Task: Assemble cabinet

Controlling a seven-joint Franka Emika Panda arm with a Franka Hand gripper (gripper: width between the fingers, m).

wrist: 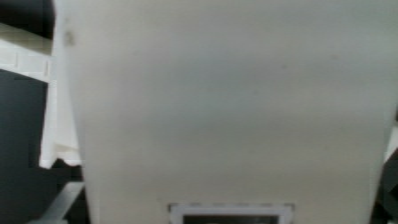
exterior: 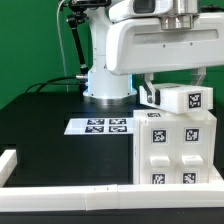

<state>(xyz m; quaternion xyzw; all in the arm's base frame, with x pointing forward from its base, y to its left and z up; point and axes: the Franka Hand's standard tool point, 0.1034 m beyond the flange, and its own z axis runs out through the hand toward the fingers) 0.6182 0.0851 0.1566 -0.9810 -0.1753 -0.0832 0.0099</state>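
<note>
The cabinet (exterior: pixel 178 150) is a large white box standing at the exterior view's right front, its broad face of square tagged panels turned toward the camera. A smaller white tagged block (exterior: pixel 186 99) sits slightly tilted at the cabinet's top edge. My gripper (exterior: pixel 172 94) comes down from the big white hand above and is shut on this block, with a dark finger (exterior: pixel 147 92) showing at its left side. In the wrist view the block's white face (wrist: pixel 222 100) fills nearly the whole picture, with a tag (wrist: pixel 228 212) at one edge. The fingers show only partly there.
The marker board (exterior: pixel 103 125) lies flat on the black table in front of the robot base (exterior: pixel 105 80). A long white rail (exterior: pixel 70 196) runs along the front edge, and another rail (exterior: pixel 8 162) runs along the exterior view's left.
</note>
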